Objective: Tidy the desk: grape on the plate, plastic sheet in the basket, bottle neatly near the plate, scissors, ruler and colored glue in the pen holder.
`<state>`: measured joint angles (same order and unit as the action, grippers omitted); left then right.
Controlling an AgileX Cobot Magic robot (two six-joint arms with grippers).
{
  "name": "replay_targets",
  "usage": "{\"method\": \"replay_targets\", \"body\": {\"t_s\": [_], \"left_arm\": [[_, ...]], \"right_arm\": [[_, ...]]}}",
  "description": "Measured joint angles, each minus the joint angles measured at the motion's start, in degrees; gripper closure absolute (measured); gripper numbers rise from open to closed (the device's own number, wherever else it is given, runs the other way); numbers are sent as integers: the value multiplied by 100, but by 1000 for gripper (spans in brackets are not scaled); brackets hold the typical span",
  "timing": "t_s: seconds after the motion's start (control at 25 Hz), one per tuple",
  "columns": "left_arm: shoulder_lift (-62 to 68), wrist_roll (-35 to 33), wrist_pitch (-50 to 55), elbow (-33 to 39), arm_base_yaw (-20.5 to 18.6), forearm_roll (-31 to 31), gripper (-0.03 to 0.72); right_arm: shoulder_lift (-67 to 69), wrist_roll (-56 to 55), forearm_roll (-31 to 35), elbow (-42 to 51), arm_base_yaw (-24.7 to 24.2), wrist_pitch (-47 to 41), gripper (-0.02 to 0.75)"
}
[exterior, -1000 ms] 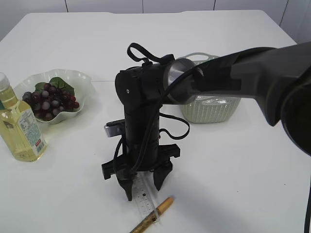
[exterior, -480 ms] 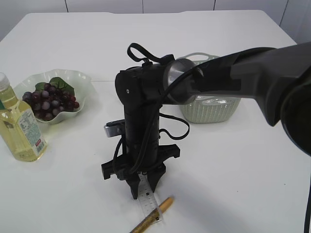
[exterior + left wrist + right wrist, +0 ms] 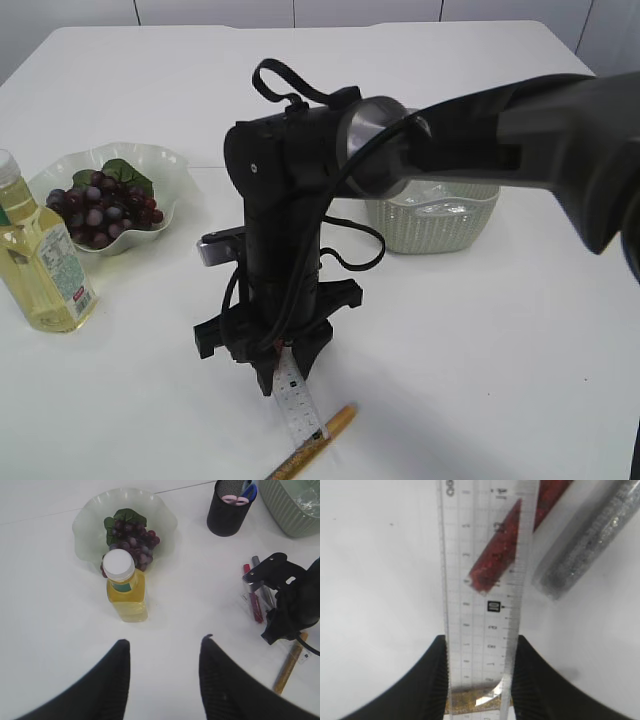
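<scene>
My right gripper [image 3: 283, 372] is shut on the clear ruler [image 3: 298, 402], whose edges sit against both fingers in the right wrist view [image 3: 480, 595]. The ruler's far end rests over a gold glue stick [image 3: 312, 450]. Red glue [image 3: 552, 495] and silver glue [image 3: 590, 545] lie beneath and beside the ruler. Grapes [image 3: 100, 205] lie on the plate [image 3: 170, 165], with the bottle [image 3: 40, 265] upright in front of it. My left gripper [image 3: 165, 642] hangs open over bare table near the bottle [image 3: 125, 587]. The scissors [image 3: 237, 496] stand in the black pen holder [image 3: 227, 517].
A green basket [image 3: 435, 225] with a clear plastic sheet [image 3: 440, 207] inside stands behind my right arm. The pen holder is hidden by that arm in the exterior view. The table's front edge is close to the gold glue stick.
My right gripper's jaws closed from either side onto the ruler. The arm then shifted slightly left and up with the ruler's middle in it. The left gripper stays the same.
</scene>
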<state>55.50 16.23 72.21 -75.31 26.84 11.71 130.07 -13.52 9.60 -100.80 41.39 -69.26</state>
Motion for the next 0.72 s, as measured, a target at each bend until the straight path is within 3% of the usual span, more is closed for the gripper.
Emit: {"method": "replay_targets", "body": {"t_s": [0.28, 0.72], "left_arm": [[0, 0, 0, 0, 0, 0, 359], [0, 0, 0, 0, 0, 0, 360]], "right_arm": [[-515, 96, -638, 0, 317, 239, 482], [-1130, 1303, -837, 0, 349, 1605, 482]]}}
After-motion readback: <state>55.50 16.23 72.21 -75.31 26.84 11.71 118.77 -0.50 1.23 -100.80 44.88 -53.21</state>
